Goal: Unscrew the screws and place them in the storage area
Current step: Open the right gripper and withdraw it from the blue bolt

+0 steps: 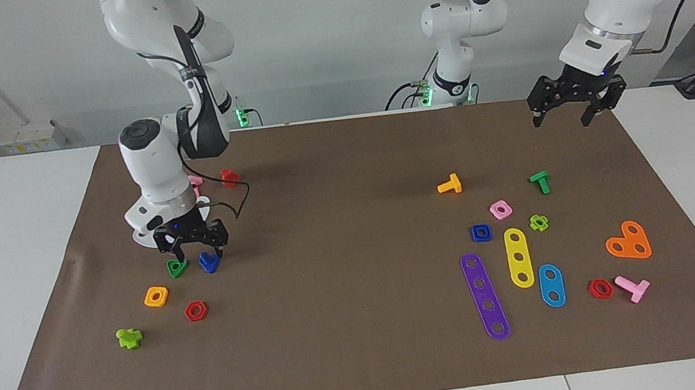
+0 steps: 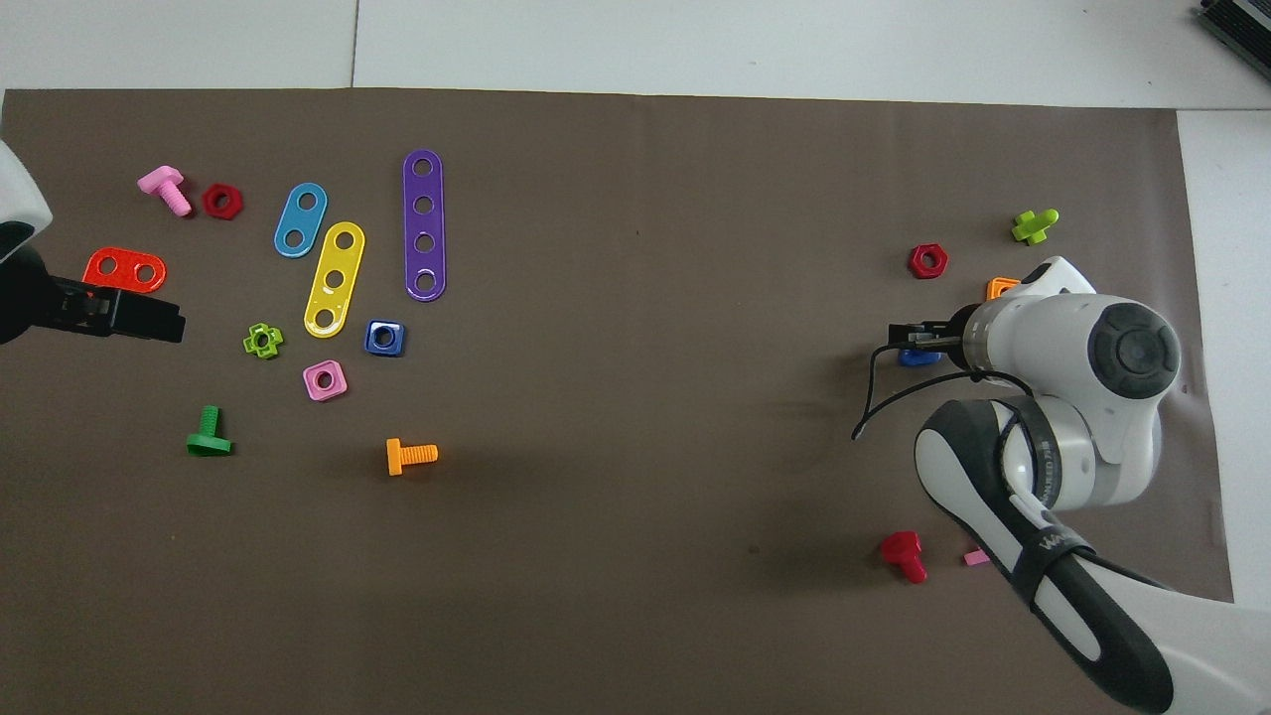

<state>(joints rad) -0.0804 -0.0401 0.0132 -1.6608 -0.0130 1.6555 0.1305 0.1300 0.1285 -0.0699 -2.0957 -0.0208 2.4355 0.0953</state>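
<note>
Now released on the mat toward the right arm's end of the table, the dark-blue triangular nut (image 1: 208,262) lies beside the green triangular nut (image 1: 177,268) under the wide right claw (image 1: 193,253); the left claw (image 1: 574,111), also wide, waits over its corner; retreat remains.

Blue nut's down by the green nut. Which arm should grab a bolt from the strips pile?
Probably left: its open pincer hangs at that end, over the mat near the green bolt. The right pincer is open over the blue nut.

support: white table (image 1: 19,268) | cover: brown mat (image 1: 345,176) | on mat: blue triangular nut (image 1: 208,262), green triangular nut (image 1: 177,267), purple strip (image 1: 485,295)
</note>
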